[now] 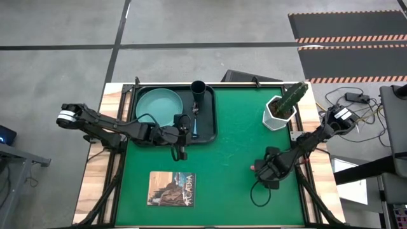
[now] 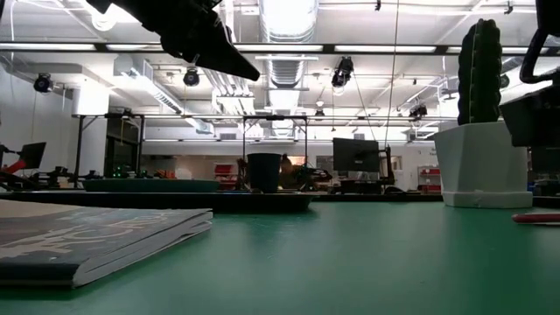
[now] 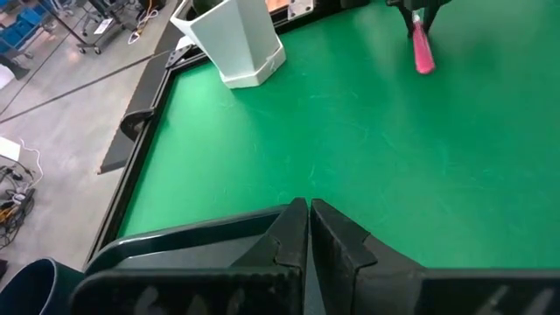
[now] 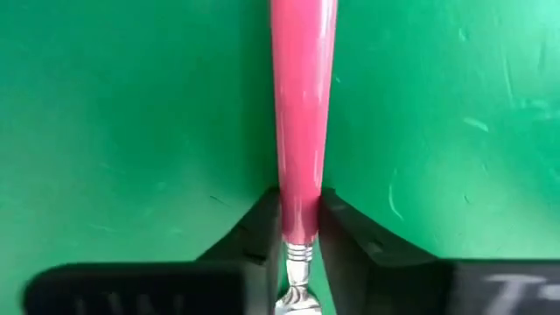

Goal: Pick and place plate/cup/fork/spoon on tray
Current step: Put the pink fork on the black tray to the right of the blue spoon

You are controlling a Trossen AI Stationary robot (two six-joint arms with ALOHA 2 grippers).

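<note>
The black tray (image 1: 208, 102) lies at the far left of the green mat and holds the teal plate (image 1: 158, 107), the black cup (image 1: 198, 88) and the blue-handled spoon (image 1: 195, 122). My left gripper (image 1: 184, 132) is shut and empty, above the tray's near right rim (image 3: 175, 241). My right gripper (image 1: 257, 168) is low over the mat at the right and is shut on the red-handled fork (image 4: 302, 105). The fork also shows in the left wrist view (image 3: 423, 48). Its tines are hidden under the gripper. My right gripper pinches the fork's red handle (image 4: 302, 179) between its two fingers, at the end next to the metal neck (image 4: 297, 262). The handle sticks out forward between the fingers, toward the table's left. Its free end (image 2: 534, 217) is level and low at the mat. I cannot tell whether it is lifted.
A white pot with a cactus (image 1: 280, 111) stands at the mat's far right, beyond my right gripper. A book (image 1: 172, 189) lies at the near left of the mat. Bare green mat (image 1: 229, 152) lies between the tray and the fork.
</note>
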